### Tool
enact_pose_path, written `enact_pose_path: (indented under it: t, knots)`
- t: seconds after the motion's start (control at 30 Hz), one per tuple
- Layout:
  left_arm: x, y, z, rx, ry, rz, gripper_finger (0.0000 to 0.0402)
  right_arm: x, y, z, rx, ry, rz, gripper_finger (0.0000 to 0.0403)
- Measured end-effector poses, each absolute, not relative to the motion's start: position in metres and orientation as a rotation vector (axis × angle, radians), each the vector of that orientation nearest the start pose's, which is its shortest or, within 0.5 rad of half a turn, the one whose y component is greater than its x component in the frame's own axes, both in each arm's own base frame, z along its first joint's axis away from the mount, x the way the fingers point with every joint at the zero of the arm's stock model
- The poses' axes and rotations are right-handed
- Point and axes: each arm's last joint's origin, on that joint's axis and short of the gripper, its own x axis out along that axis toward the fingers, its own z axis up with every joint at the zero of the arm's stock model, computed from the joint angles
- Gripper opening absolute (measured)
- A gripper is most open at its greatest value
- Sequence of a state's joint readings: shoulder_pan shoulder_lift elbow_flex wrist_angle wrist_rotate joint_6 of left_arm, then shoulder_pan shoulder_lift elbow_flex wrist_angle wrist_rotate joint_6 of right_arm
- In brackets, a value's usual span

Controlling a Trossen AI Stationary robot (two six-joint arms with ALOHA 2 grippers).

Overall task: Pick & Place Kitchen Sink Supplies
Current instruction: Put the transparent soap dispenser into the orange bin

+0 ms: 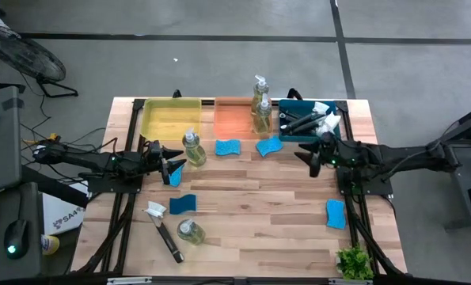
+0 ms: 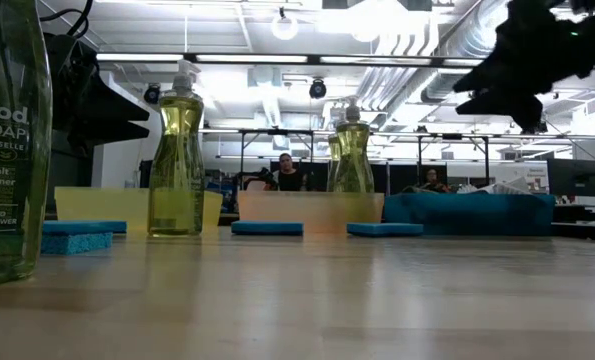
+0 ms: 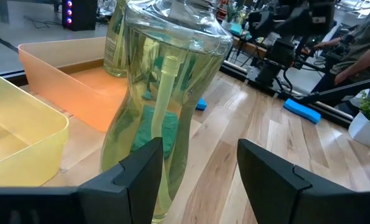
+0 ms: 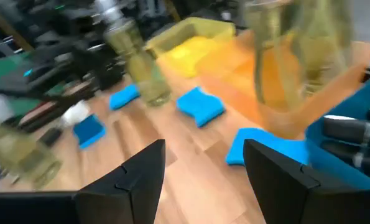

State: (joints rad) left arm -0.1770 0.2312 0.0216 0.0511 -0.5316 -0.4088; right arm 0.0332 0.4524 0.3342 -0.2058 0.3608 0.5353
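My left gripper (image 1: 174,163) (image 3: 200,149) stands open at the table's left, empty. A clear soap bottle (image 1: 192,149) (image 3: 166,93) stands on its base just beyond one of its fingers. My right gripper (image 1: 308,153) (image 4: 203,149) hangs open and empty in front of the blue tray (image 1: 289,133). Two more bottles (image 1: 260,104) stand in the orange tray (image 1: 231,119), and another (image 1: 190,231) stands near the front. Blue sponges (image 1: 228,147) (image 1: 269,146) (image 1: 182,203) (image 1: 335,214) lie flat on the table. One dish brush (image 1: 165,233) lies at the front left. Other brushes (image 1: 306,121) lie in the blue tray.
A yellow tray (image 1: 170,119) stands at the far left beside the orange one. A small green plant (image 1: 354,261) sits at the front right corner. One more sponge (image 1: 174,177) lies just below my left gripper. Bare wood lies at the table's middle and front.
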Motion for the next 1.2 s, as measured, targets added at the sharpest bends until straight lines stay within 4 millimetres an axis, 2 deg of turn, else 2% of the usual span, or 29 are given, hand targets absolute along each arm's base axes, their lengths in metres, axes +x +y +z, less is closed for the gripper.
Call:
enact_pose_path:
  t: [0.5,0.83,0.97,1.2]
  knots:
    - [0.108,-0.004,0.157,-0.349,0.074,0.379,0.0202,0.087,-0.003,0.196,0.31,-0.027,-0.279,0.021]
    - [0.108,-0.004,0.157,-0.349,0.074,0.379,0.0202,0.093,0.004,0.183,0.201,-0.033,-0.077,0.021]
    - [0.108,-0.004,0.157,-0.349,0.075,0.379,0.0202,0.097,0.005,0.172,0.191,-0.051,-0.037,0.021]
    - [0.108,-0.004,0.157,-0.349,0.074,0.379,0.0202,0.097,0.006,0.171,0.134,-0.051,-0.024,0.021]
